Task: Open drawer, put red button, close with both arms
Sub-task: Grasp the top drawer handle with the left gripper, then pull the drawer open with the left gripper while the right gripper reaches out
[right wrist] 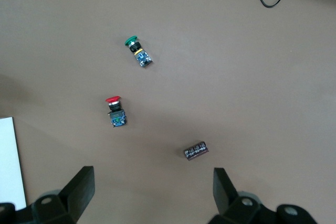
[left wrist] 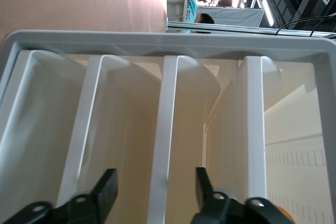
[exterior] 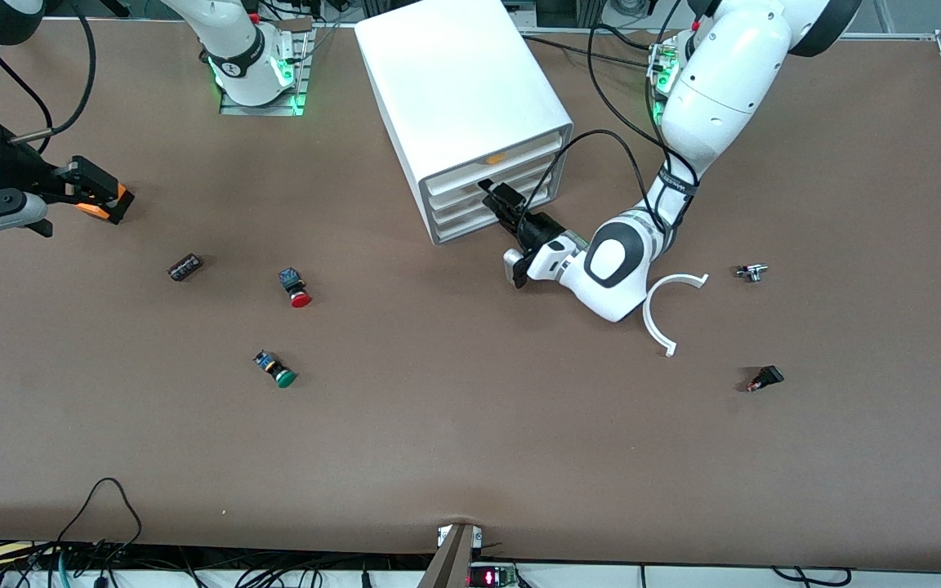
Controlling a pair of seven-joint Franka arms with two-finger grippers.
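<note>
The white cabinet stands at the robots' side of the table, its four drawer fronts facing the front camera. My left gripper is open at these fronts. In the left wrist view its fingers straddle one drawer's white front edge without closing on it. The red button lies on its side on the table toward the right arm's end, and shows in the right wrist view. My right gripper hangs open and empty above the table near that end.
A green-capped button lies nearer the front camera than the red one. A small dark cylinder lies beside them. A white C-shaped ring, a small metal part and a small black part lie toward the left arm's end.
</note>
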